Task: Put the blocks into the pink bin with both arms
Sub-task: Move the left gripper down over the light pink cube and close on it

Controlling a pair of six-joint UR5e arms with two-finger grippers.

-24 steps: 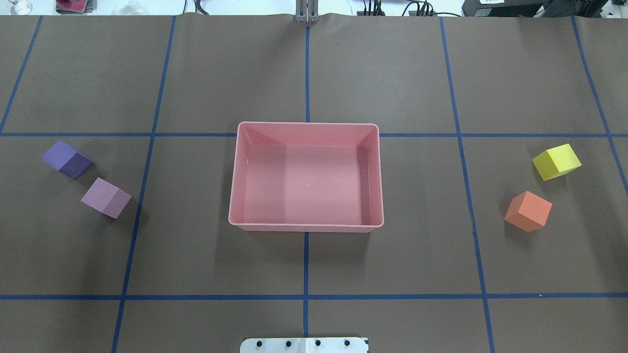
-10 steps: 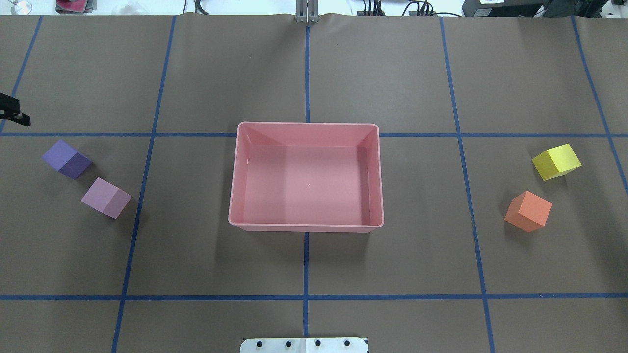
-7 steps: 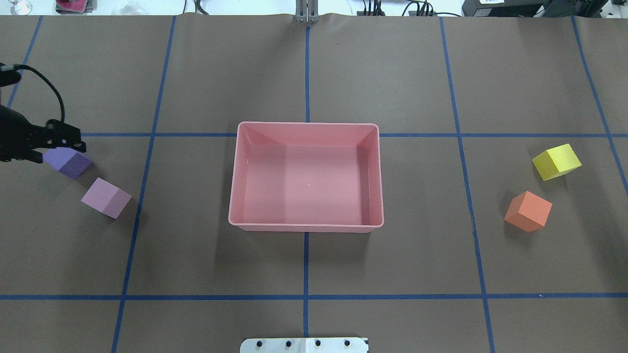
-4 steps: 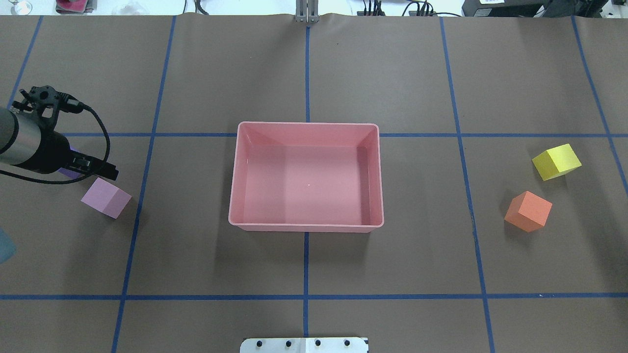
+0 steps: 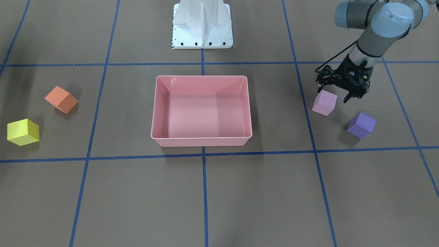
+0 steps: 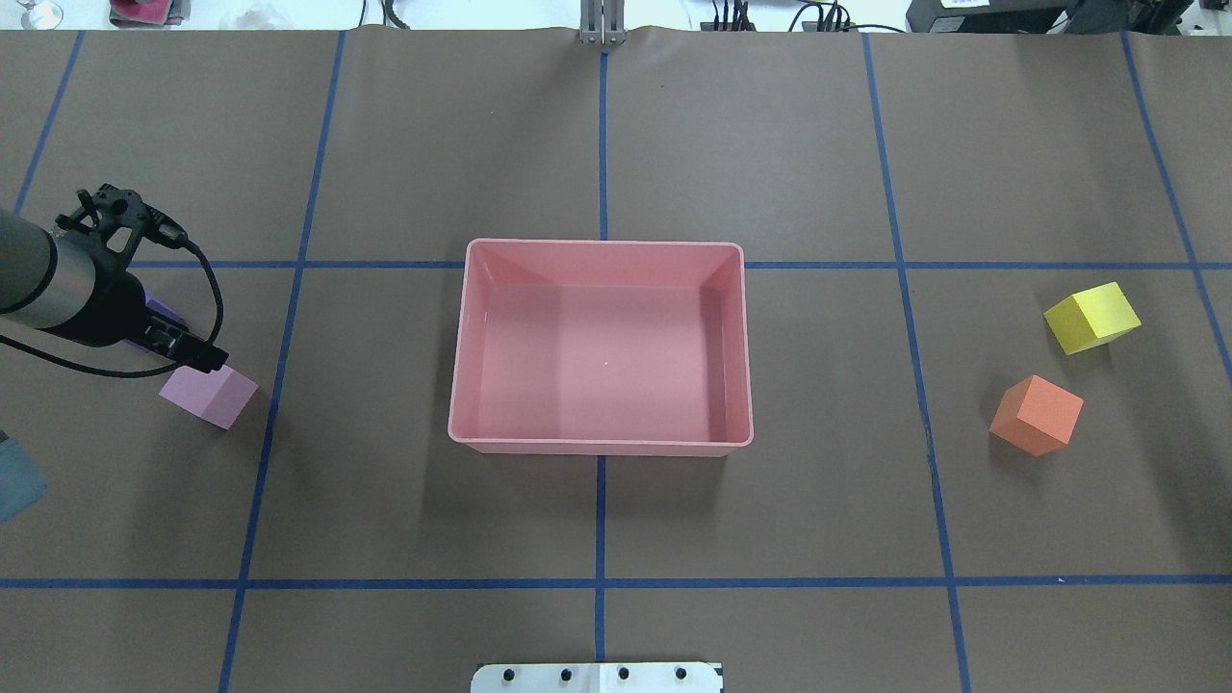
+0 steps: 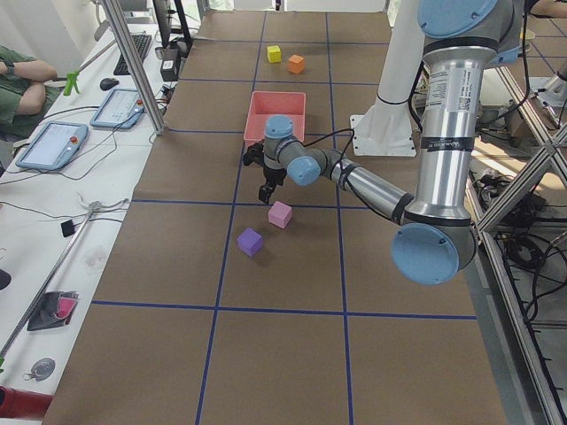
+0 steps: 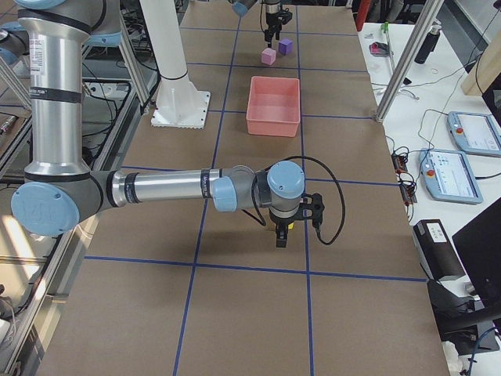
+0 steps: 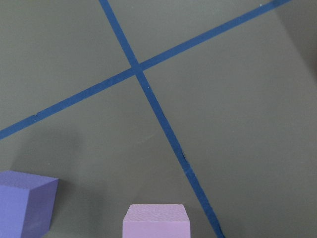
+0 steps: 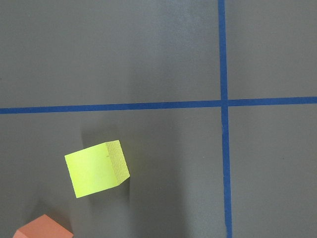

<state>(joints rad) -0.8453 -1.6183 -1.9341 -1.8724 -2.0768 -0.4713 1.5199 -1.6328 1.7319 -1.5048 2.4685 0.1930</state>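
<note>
The pink bin (image 6: pixel 462 346) (image 5: pixel 154 113) sits empty at the table's centre. My left gripper (image 5: pixel 334 94) (image 6: pixel 189 352) is open and hovers just over the pale pink-lilac block (image 5: pixel 324 103) (image 6: pixel 210 395), holding nothing. The purple block (image 5: pixel 361 125) lies beside it, mostly hidden by the arm in the overhead view. The left wrist view shows the lilac block (image 9: pixel 156 221) and the purple block (image 9: pixel 25 203). The yellow block (image 6: pixel 1091 317) and the orange block (image 6: pixel 1037 414) rest on the right. My right gripper (image 8: pixel 282 235) shows in the right side view, open and empty.
The white pedestal base (image 5: pixel 202 24) stands behind the bin. Blue tape lines grid the brown paper. A person (image 7: pixel 18 75) sits at a side desk with tablets, and a metal post (image 7: pixel 133 62) rises by the table's edge.
My left arm came in from the left edge, passed over the purple block and now hangs above the pale pink-lilac block. No block has moved.
</note>
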